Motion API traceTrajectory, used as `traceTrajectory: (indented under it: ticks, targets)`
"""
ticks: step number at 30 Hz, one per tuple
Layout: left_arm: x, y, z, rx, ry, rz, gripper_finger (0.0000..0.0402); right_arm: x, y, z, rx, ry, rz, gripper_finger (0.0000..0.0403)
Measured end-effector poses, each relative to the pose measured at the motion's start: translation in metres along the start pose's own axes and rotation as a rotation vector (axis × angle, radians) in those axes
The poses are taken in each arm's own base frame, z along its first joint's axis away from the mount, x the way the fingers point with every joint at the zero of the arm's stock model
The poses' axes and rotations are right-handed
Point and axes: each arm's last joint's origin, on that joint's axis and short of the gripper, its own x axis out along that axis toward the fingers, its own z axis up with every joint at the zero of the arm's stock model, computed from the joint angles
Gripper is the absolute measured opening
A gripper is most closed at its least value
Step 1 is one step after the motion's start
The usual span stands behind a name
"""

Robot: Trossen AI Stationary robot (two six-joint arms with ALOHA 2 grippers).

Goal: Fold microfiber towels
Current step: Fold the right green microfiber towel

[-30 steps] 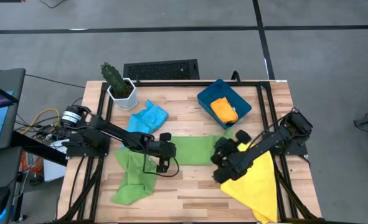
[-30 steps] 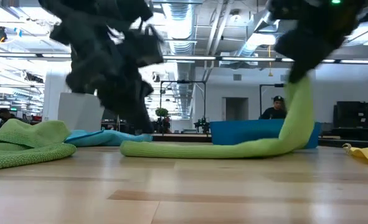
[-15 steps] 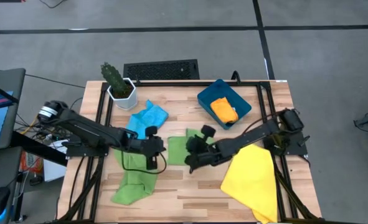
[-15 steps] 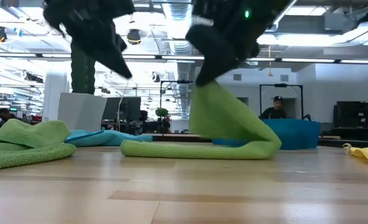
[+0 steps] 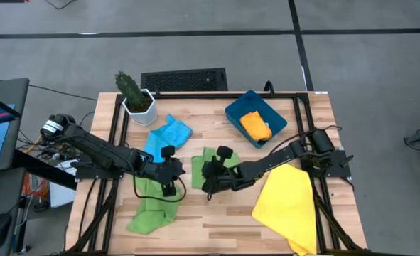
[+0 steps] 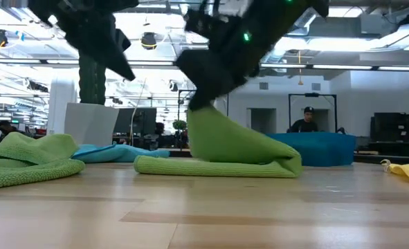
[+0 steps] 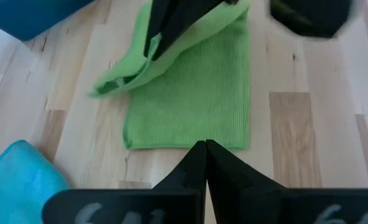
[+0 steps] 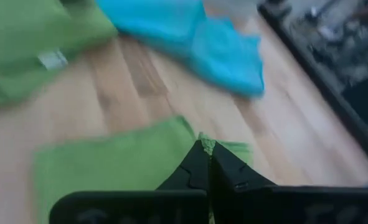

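Wooden table [image 5: 217, 217] bearing everything, framed by dark rails. At the near right corner, draped partly past the edge: large yellow towel [image 5: 289, 206], spread flat, its tip also visible at the far right of the low view [image 6: 406, 171]. On the near left: crumpled green towel [image 5: 151, 206], heaped in loose folds [image 6: 24, 159]. In the middle of the table: second green towel [image 5: 208, 167], doubled over on itself, lower layer flat on the wood, upper layer lifted at one edge into a hump [image 6: 235, 149] and pinched there. Toward the far left, just beside the planter: light blue towel [image 5: 168, 133], bunched. At the far right: dark teal bin [image 5: 256, 118] with the orange towel [image 5: 256, 126] lying inside. At the far left corner: white pot with a cactus [image 5: 133, 94]. Reaching in from the right: right gripper [image 5: 208, 176], fingers closed tight on the raised edge of the second green towel, a sliver of green showing between the tips in its wrist view [image 8: 203, 149]. Reaching in from the left: left gripper [image 5: 168, 179], fingers pressed together on nothing, hovering over bare wood just beside the flat edge of that same folded towel [image 7: 190, 102], between it and the crumpled one. Beyond the table in the low view: a person [image 6: 304, 121] standing in the room, well behind the bin.
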Motion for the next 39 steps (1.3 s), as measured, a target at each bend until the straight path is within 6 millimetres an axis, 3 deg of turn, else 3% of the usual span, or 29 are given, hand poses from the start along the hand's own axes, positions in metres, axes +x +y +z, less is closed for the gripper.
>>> traceTrajectory:
  ticks: [5, 15, 27, 33, 39]
  targets:
    - [0.0, 0.0, 0.0, -0.002, -0.003, 0.0, 0.0, -0.001, 0.009, 0.006, -0.048, -0.055, 0.07, 0.0018]
    - [0.0, 0.0, 0.0, -0.006, -0.003, -0.002, 0.0, 0.019, 0.024, -0.006, -0.062, -0.037, 0.151, 0.0018]
    - [0.0, 0.0, 0.0, -0.017, -0.004, -0.002, 0.0, 0.024, 0.034, -0.012, -0.16, -0.029, 0.3, 0.0052]
    - [0.0, 0.001, 0.001, -0.017, -0.017, 0.042, 0.0, 0.023, 0.035, -0.01, -0.2, -0.056, 0.357, 0.0096]
    - [0.004, 0.0, 0.001, -0.036, -0.079, 0.035, 0.0, 0.008, 0.03, 0.0, -0.21, -0.076, 0.408, 0.0177]
